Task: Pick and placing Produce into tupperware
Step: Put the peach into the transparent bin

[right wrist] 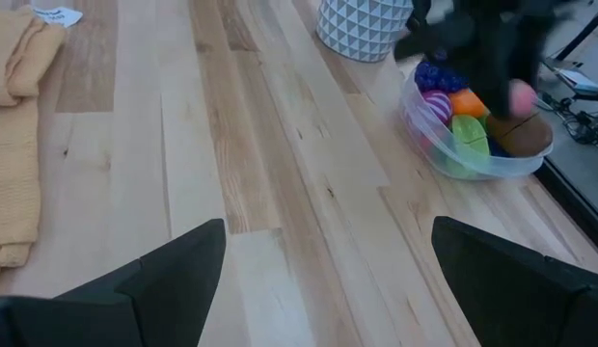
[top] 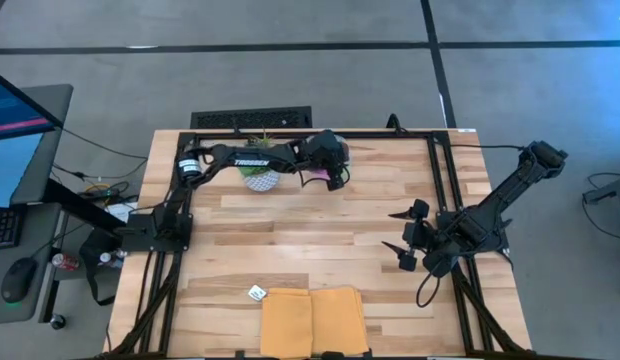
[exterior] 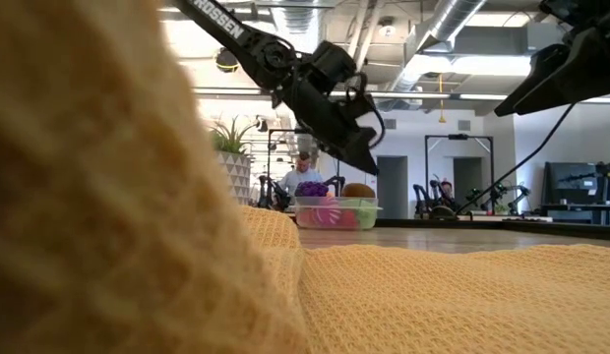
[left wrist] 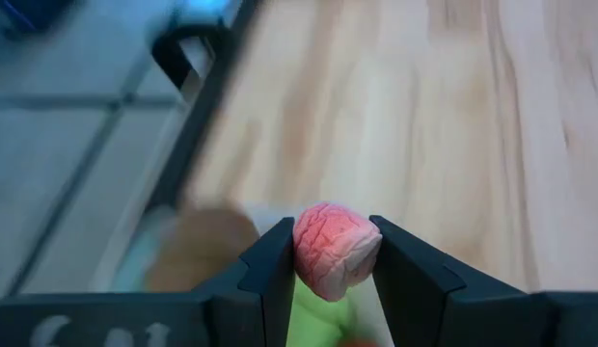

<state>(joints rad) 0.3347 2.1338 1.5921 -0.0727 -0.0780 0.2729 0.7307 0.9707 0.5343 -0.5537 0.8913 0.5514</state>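
Produce is filling the tupperware (right wrist: 477,145) beside the plant pot (right wrist: 362,24); the left gripper (left wrist: 328,280) is pinching a pink piece (left wrist: 336,249) above it and should be lowering before letting go. The right gripper (right wrist: 328,275) is idling wide open, well apart.

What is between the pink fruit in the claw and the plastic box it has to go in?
Nothing visible. The left claw is shut on the pink fruit above the plastic box, with only air below. The box already holds other toy food, which the pink one would land on.
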